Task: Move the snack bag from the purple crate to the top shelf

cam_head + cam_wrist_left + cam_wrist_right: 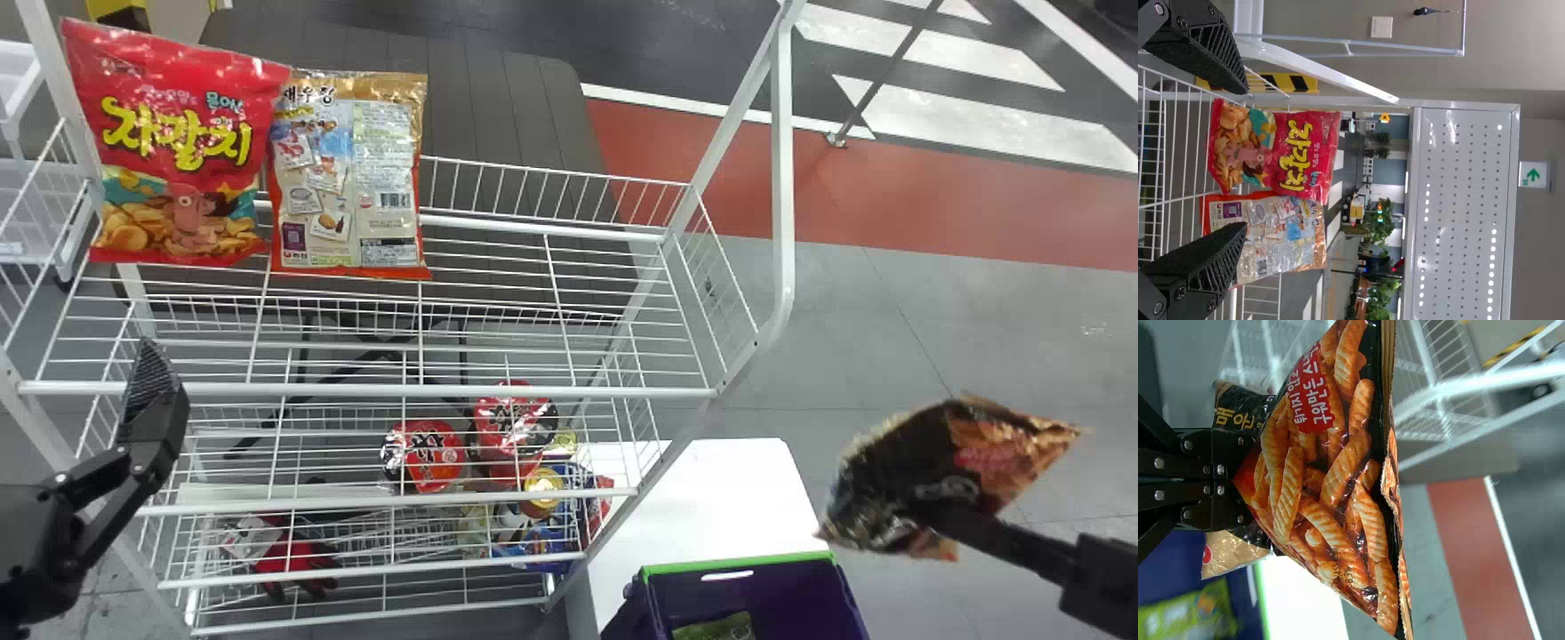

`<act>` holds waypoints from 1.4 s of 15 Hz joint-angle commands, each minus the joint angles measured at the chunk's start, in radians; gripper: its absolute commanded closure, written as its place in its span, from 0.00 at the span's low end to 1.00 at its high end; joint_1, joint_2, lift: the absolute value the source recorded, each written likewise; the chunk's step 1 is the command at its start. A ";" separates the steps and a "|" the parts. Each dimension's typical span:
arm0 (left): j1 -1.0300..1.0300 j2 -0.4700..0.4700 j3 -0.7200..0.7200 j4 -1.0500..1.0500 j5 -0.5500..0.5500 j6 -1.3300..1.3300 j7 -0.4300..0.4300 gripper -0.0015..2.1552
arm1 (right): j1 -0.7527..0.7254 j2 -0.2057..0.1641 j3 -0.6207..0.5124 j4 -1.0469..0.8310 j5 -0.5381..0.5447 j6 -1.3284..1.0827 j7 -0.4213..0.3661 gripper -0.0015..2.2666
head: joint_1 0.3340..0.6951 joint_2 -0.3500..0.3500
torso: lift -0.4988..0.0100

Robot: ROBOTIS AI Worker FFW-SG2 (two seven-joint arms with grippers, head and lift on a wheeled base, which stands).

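Beside the white wire rack point(382, 389), I have the right gripper point(1231, 480) pinching the black ridged-stick snack bag point(1338, 487), presumably light, slippery and crushable, best held mid-body with minimal force.

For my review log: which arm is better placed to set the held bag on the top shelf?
Right, likely: its pincer grips the dark snack bag; the left pincer, though by the top shelf, is empty.
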 commanded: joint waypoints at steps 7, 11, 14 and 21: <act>-0.008 0.000 -0.034 0.000 -0.030 0.027 0.000 0.05 | -0.234 0.056 0.325 -0.217 0.034 0.059 0.003 0.72 | 1.00 0.07 | 0.98; -0.008 0.000 -0.037 0.009 -0.036 0.030 0.000 0.05 | -0.271 0.093 0.528 -0.191 0.050 0.059 -0.083 0.72 | 1.00 0.25 | 0.98; -0.011 0.002 -0.042 0.009 -0.038 0.030 0.000 0.05 | -0.338 0.131 0.673 -0.103 0.116 0.059 -0.178 0.71 | 1.00 0.34 | 0.98; 0.000 0.012 -0.046 0.002 -0.047 0.052 0.002 0.05 | -0.538 0.138 0.865 0.119 0.165 0.059 -0.406 0.71 | 1.00 0.45 | 0.98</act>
